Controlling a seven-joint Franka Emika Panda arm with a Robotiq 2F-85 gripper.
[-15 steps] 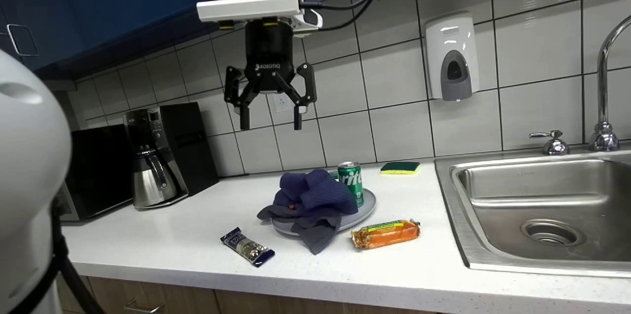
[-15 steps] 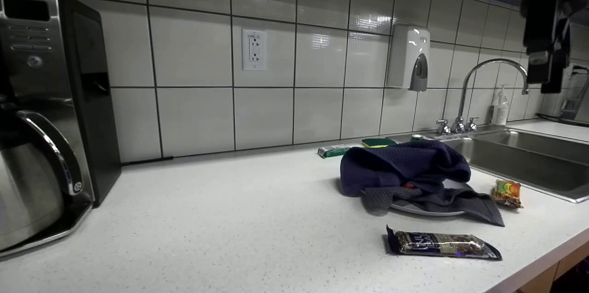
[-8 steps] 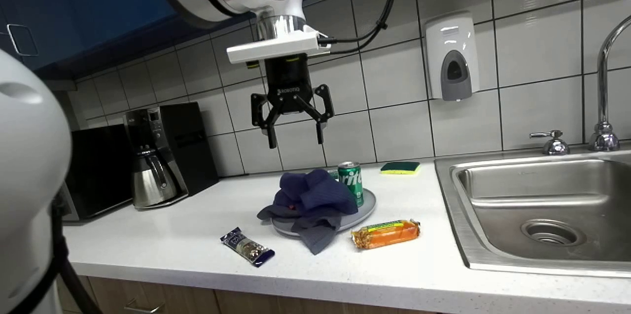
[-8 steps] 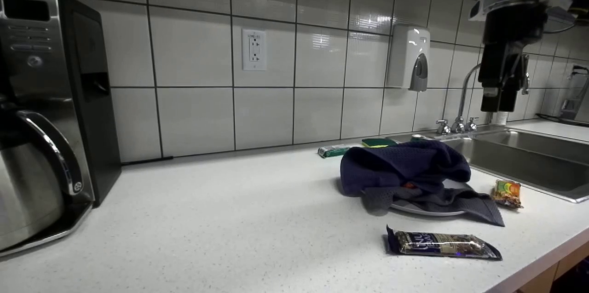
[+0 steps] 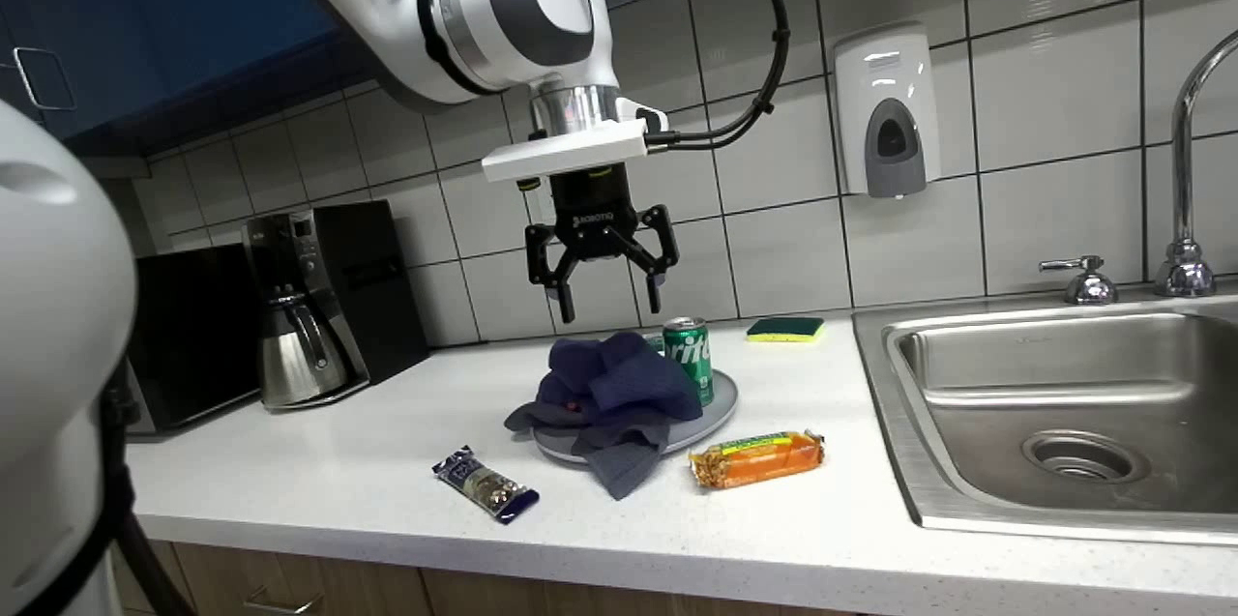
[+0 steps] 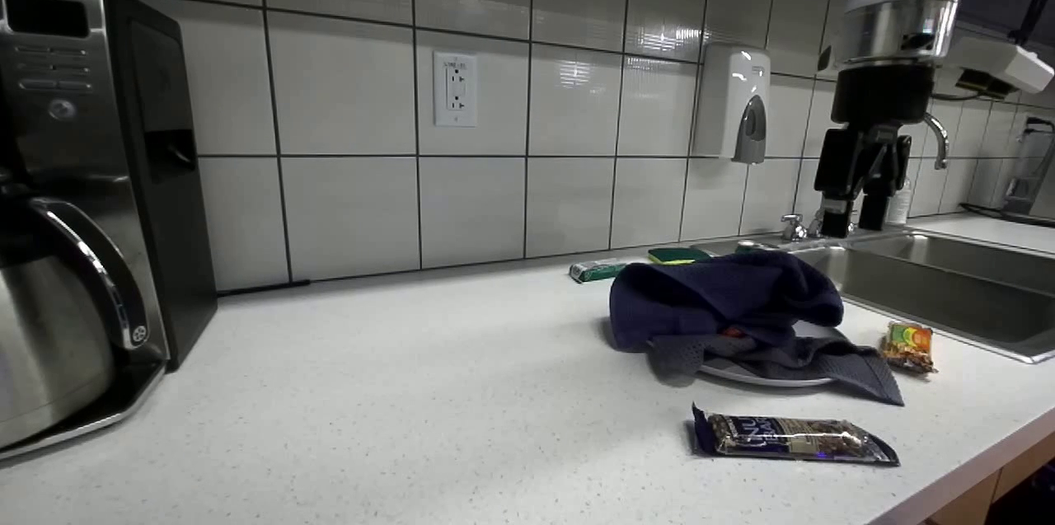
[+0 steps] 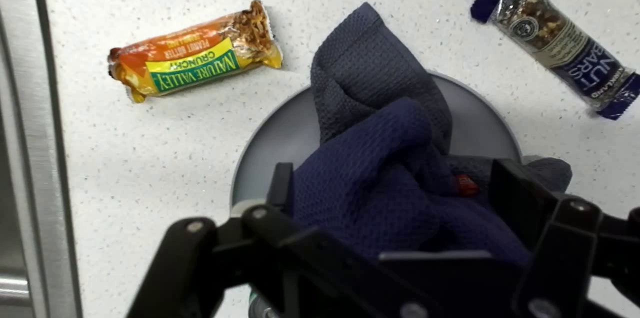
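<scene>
In an exterior view: my gripper (image 5: 611,308), spread wide, empty, above a blue cloth (image 5: 619,379) on a plate (image 5: 722,408); green can (image 5: 689,366) alongside — my sideways drift could topple it. Wrist view: red item (image 7: 466,185) among folds — lifting cloth might spill it.

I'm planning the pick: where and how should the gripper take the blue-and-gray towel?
Probably pinch the towel by its raised fold, from above: it stands bunched over the plate, the can crowds one side, and the open gripper points down over it.
</scene>
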